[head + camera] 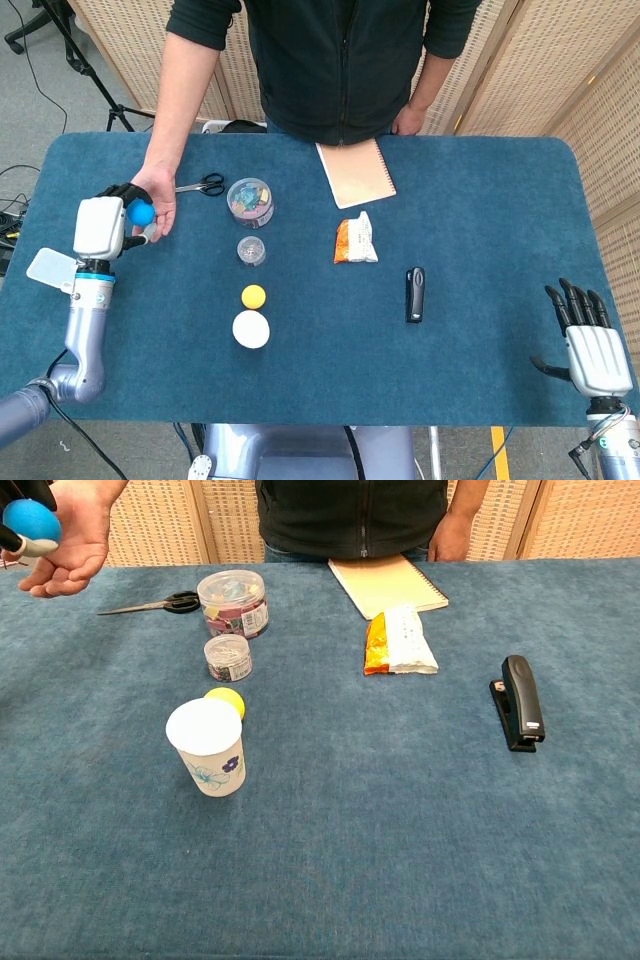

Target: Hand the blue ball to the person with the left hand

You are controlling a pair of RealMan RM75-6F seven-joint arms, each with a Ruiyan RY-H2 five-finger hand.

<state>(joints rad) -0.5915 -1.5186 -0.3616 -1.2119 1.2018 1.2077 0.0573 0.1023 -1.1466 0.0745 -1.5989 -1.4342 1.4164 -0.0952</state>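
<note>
My left hand (105,218) holds the blue ball (141,212) over the person's upturned palm (160,204) at the table's far left. In the chest view the blue ball (31,521) shows at the top left corner, against the person's open palm (72,548), with my dark fingers (25,492) around it. I cannot tell whether the ball touches the palm. My right hand (595,345) hangs at the near right edge of the table, fingers spread and holding nothing.
Scissors (203,184), a clear tub of clips (250,201) and a smaller jar (251,250) lie beside the palm. A yellow ball (254,296) and a paper cup (207,745) stand mid-left. A notebook (355,171), snack packet (356,239) and black stapler (416,293) lie further right.
</note>
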